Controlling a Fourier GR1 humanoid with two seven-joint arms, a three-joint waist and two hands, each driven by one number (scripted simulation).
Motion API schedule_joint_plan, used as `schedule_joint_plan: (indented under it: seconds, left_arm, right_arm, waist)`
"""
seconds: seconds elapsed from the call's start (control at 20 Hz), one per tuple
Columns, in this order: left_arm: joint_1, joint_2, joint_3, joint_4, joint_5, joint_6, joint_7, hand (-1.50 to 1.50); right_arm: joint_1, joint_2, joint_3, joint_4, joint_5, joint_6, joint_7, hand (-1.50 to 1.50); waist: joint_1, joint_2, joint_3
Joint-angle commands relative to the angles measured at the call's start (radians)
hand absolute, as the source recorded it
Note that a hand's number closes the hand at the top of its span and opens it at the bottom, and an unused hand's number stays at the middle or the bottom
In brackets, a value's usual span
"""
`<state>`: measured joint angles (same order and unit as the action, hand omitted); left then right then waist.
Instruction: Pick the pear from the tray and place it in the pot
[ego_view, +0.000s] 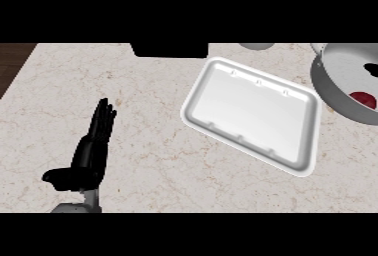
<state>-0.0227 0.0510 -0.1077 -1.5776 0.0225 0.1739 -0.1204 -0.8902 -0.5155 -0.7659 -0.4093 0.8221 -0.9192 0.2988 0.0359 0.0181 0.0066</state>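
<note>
Left hand (87, 150) open — tray (295, 159) bare.

pale marble counter (162, 165), white tray (255, 112) at centre-right, grey pot (332, 92) at right edge

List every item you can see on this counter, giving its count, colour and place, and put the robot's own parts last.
Tray: one, white, centre-right of the counter, nothing on it.
Pot: one, grey, right edge, partly cut off.
Red object: one, red, inside the pot; kind cannot be told.
Dark box: one, black, top edge.
Pale round thing: one, whitish, top edge, mostly cut off.
Counter: one, beige marble.
Left robot hand: one, black, lower left, open, resting.
</note>
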Motion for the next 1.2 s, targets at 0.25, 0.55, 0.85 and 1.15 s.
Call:
schedule_joint_plan:
  seconds: [0.25, 0.55, 0.85, 1.15]
  left_arm:
    - [0.021, 0.016, 0.023, -0.017, 0.016, -0.018, -0.001, 0.00]
    - [0.025, 0.030, 0.040, -0.054, 0.014, -0.012, 0.047, 0.00]
    - [0.009, 0.008, 0.034, -0.038, -0.025, 0.011, 0.037, 0.00]
    - [-0.033, 0.022, 0.066, 0.010, -0.004, -0.018, 0.035, 0.00]
  right_arm:
    - [0.144, 0.017, -0.152, -0.118, -0.306, -0.016, -0.378, -1.50]
    - [0.264, 0.027, -0.193, -0.159, -0.464, 0.083, -0.605, -1.50]
    - [0.269, -0.032, -0.118, -0.130, -0.528, 0.082, -0.549, -1.50]
    - [0.395, 0.013, -0.154, -0.264, -0.638, 0.067, -0.618, -1.50]
  waist:
    - [-0.017, -0.010, -0.003]
    - [-0.025, -0.015, -0.004]
    - [-0.029, -0.017, -0.006]
    - [-0.038, -0.018, -0.006]
